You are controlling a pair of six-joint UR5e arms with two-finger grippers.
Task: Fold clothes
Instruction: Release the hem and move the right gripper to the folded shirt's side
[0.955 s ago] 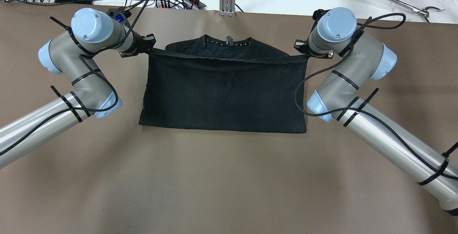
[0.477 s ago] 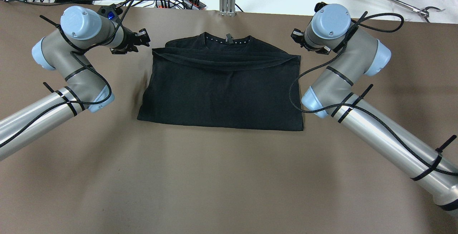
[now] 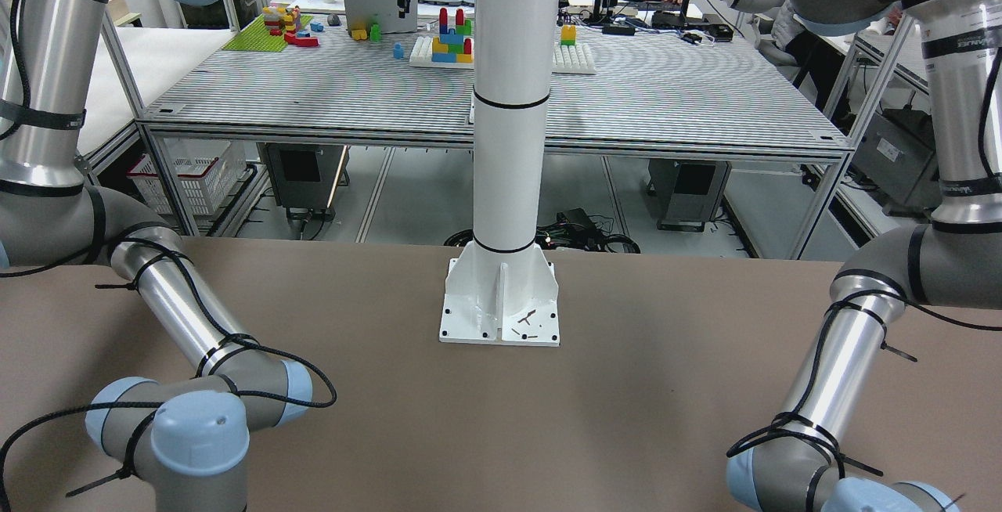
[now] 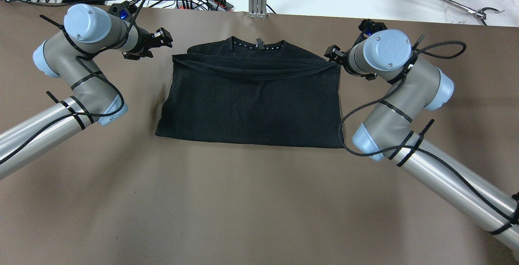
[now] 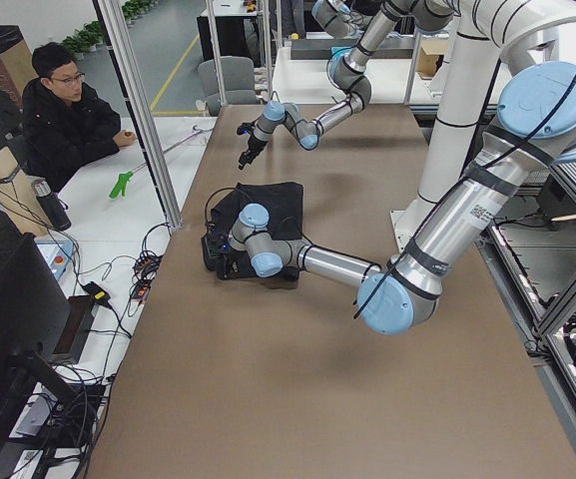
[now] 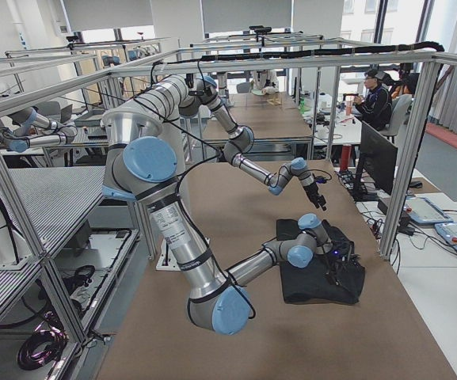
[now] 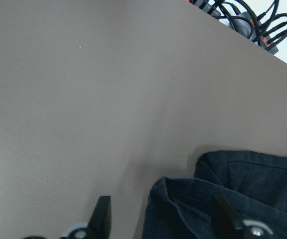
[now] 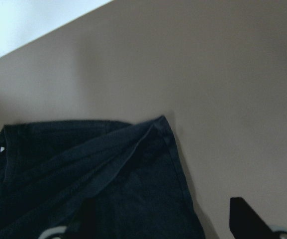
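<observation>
On the desk (image 4: pixel 259 200) my black shirt (image 4: pixel 251 103) lies flat near the far edge. Its lower half is folded up, so the hem sits just short of the collar (image 4: pixel 257 46). I'd call that one fold done, and I judge the crosswise folds are left to do. The left arm (image 4: pixel 40 135) and right arm (image 4: pixel 446 178) both bend inward toward the shirt's upper corners. The left end effector (image 4: pixel 160 40) is spread wide and holds nothing, just beside the left corner. The right end effector (image 4: pixel 333 53) is likewise wide and empty by the right corner.
</observation>
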